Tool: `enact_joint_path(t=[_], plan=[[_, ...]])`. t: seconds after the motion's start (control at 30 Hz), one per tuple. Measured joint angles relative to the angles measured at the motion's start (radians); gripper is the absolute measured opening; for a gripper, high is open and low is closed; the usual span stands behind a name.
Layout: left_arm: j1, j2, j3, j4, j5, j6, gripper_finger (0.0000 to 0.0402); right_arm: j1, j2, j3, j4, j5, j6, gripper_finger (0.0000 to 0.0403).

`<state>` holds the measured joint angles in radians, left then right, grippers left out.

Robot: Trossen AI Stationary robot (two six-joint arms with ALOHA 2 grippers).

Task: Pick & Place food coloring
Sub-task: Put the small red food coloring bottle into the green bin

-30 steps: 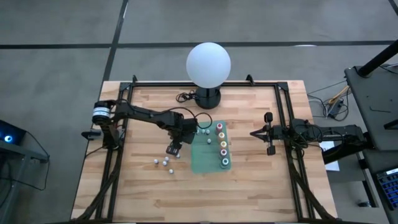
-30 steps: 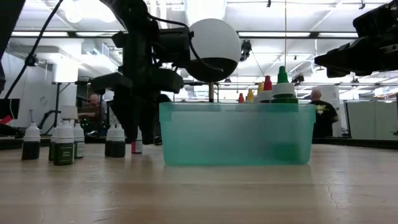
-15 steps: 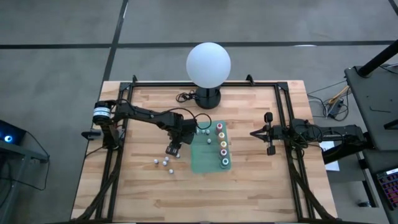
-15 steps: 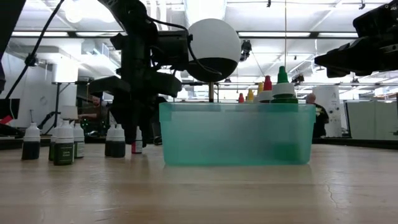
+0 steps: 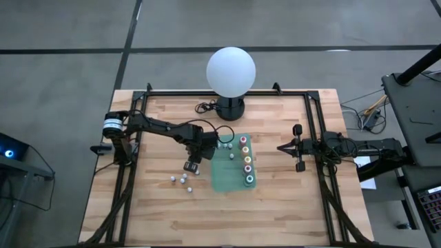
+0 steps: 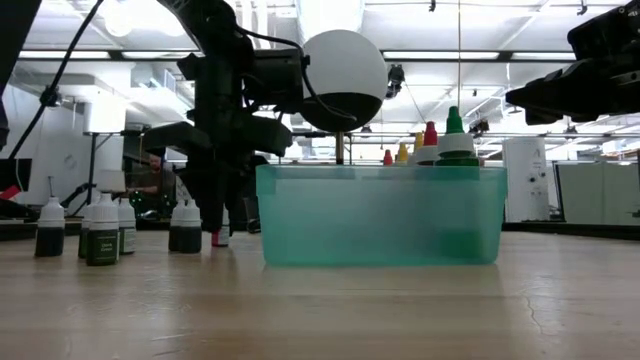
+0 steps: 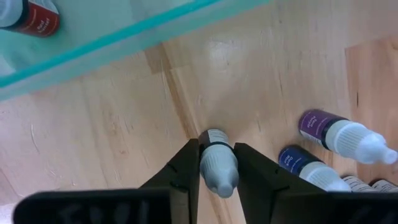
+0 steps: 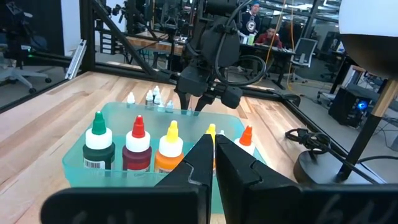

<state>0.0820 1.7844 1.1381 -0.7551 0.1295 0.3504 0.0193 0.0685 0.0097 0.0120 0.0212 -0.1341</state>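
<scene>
The wooden table (image 5: pixel 275 207) carries everything, and the globe lamp (image 5: pixel 231 70) stands at its far edge, well clear of the work, so it gets in nobody's way.

Near the middle sits the green translucent bin (image 5: pixel 233 165), low-walled and open at the top, which judging by the task is where the food coloring is to be gathered. Along one side of it stands a row of five larger dropper bottles (image 8: pixel 149 146) with green, red, orange, yellow and orange-red tips, upright and close together, apparently already sorted in.

The left arm reaches from its post across to the bin's outer side. Its left pincer (image 7: pixel 217 163) points down at the table and is pinching a small white-capped bottle (image 7: pixel 217 169) between its fingers (image 7: pixel 186 168), one on each side of the cap and shoulder; the bottle's base looks to be at or just above the wood, so I judge this a grasp made for lifting it into the bin beside it.

The right pincer (image 8: pixel 213 163) waits at the table's right edge, fingers pressed together, facing the bin from afar.

The remaining small bottles (image 5: pixel 182 180) stand loose on the table near the left pincer, two dark-bodied ones (image 7: pixel 329 146) just beside the held one, waiting their turn.
</scene>
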Motion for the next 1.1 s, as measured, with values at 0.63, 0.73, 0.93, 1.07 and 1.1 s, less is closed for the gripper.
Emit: enact_joint_path(t=[0.63, 0.73, 0.93, 1.07, 1.1], plan=[[0.0, -0.042, 0.156, -0.133, -0.041, 0.001, 0.0058, 0.0, 0.0, 0.0, 0.0, 0.0, 0.001, 0.0009], [0.0, -0.042, 0.186, -0.145, -0.041, -0.001, 0.0058, 0.0, 0.0, 0.0, 0.0, 0.0, 0.0, 0.0009], [-0.001, -0.042, 0.257, -0.203, -0.041, -0.014, 0.0058, 0.0, 0.0, 0.0, 0.0, 0.0, 0.002, 0.0009], [-0.001, -0.04, 0.297, -0.213, -0.042, -0.033, 0.0058, 0.0, 0.0, 0.0, 0.0, 0.0, 0.002, 0.0009], [-0.001, -0.034, 0.307, -0.214, -0.042, -0.039, 0.0058, 0.0, 0.0, 0.0, 0.0, 0.0, 0.002, 0.0009]])
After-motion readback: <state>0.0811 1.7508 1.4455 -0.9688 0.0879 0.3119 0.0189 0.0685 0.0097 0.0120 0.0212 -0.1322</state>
